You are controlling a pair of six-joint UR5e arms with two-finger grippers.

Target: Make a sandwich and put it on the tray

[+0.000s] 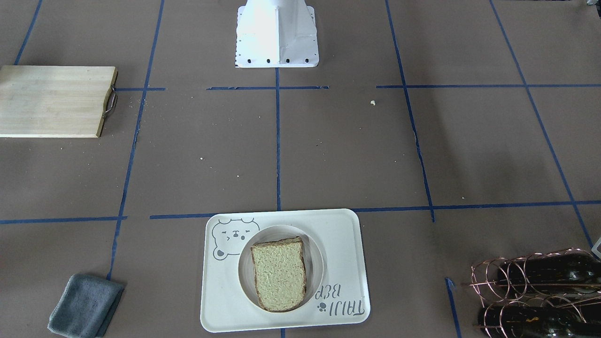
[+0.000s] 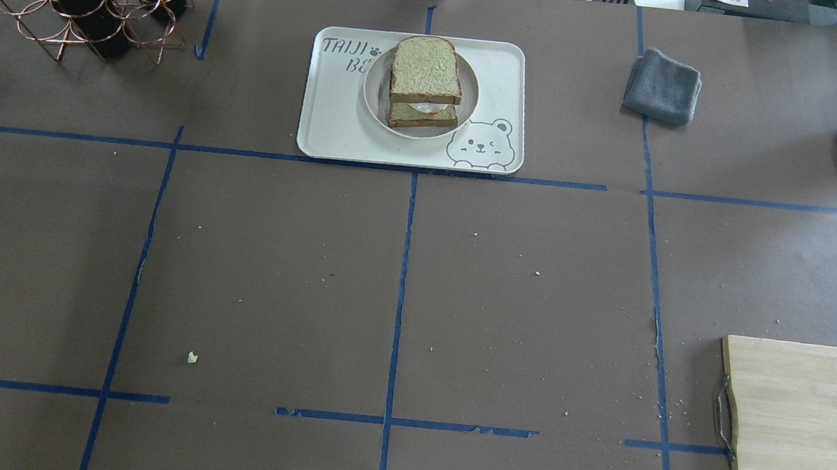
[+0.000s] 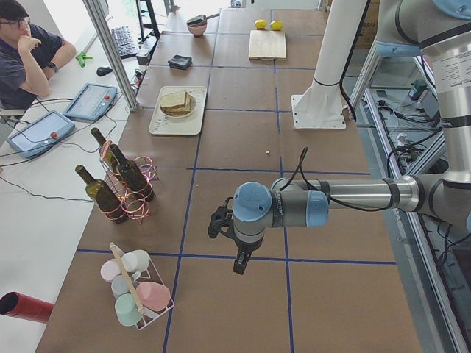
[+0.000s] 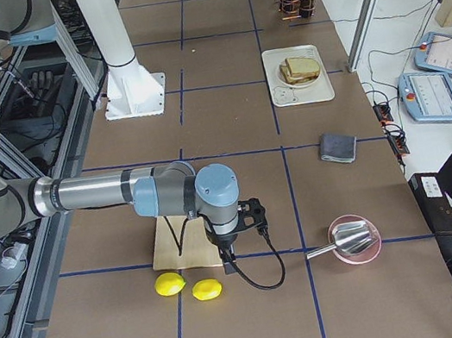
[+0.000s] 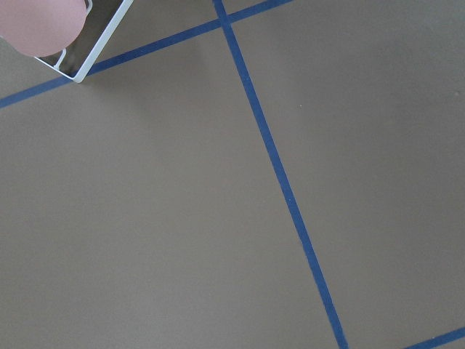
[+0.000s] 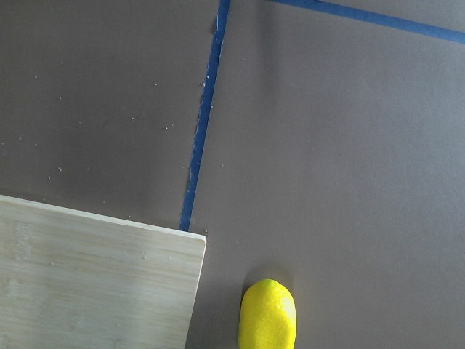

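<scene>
I see the sandwich (image 2: 425, 88) stacked on the plate (image 2: 469, 105) mid-tray (image 2: 500, 70). I can't tell whether the left gripper (image 3: 239, 265) or right gripper (image 4: 228, 266) is parted; both hang far from the tray. The top slice (image 2: 424, 69) looks offset, so any jolt might slide it off.

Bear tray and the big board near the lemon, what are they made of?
The cream-white rectangular tray with the bear drawing looks like smooth matte plastic, maybe melamine: even colour, rounded moulded rim, printed picture. The pale rectangular cutting board looks like unvarnished wood, possibly bamboo: long grain stripes show.
</scene>
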